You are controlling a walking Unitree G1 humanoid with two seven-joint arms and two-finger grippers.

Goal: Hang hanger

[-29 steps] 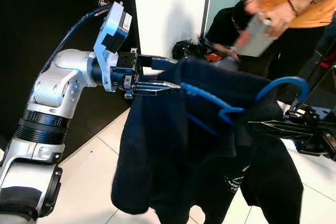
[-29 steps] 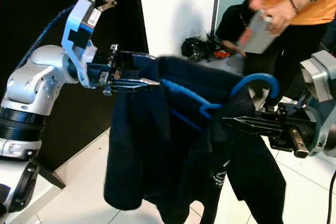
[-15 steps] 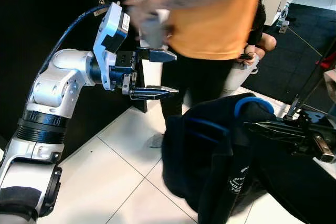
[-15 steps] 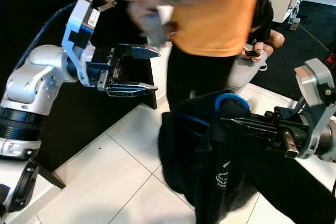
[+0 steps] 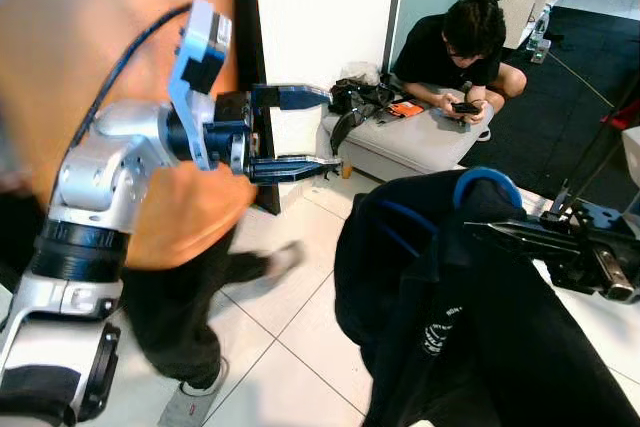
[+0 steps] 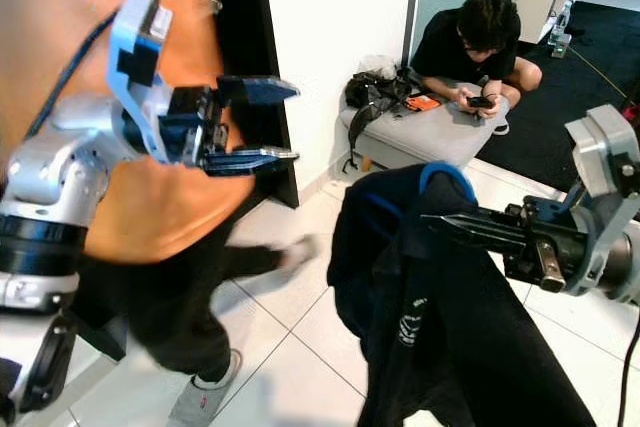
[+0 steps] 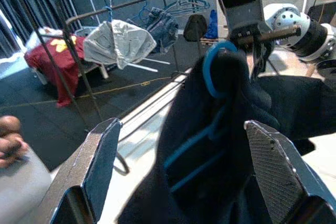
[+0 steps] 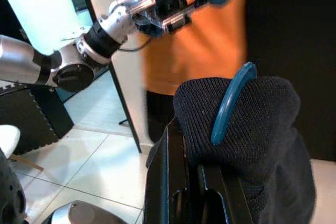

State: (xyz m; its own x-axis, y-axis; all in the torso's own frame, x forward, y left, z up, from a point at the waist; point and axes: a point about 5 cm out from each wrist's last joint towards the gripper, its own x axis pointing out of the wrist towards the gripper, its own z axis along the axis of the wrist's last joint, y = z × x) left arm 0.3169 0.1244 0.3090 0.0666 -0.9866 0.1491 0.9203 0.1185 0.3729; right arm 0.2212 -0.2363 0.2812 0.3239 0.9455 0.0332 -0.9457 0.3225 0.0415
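A blue plastic hanger, its hook (image 5: pixel 486 183) poking up, carries a dark navy garment (image 5: pixel 430 307) that droops toward the floor. My right gripper (image 5: pixel 482 233) comes in from the right at mid height and is shut on the hanger through the cloth just under the hook. The right wrist view shows the hook (image 8: pixel 231 103) rising out of the bunched cloth (image 8: pixel 252 124) above the fingers (image 8: pixel 176 182). My left gripper (image 5: pixel 322 130) is raised to the left of the garment, open and empty, apart from it. Between its fingers (image 7: pixel 100 166) the left wrist view shows the hanger (image 7: pixel 212 72).
A person in an orange top (image 5: pixel 90 37) walks close behind my left arm. Another person (image 5: pixel 462 52) sits by a grey cushion (image 5: pixel 420 142) at the back. White tiled floor (image 5: pixel 290 347) lies below. A clothes rail (image 7: pixel 126 6) with hung garments stands beyond my right arm.
My left gripper opened and let go of the garment, which now hangs from the right gripper alone. The person in orange crossed from right to left. The head camera has not shifted.
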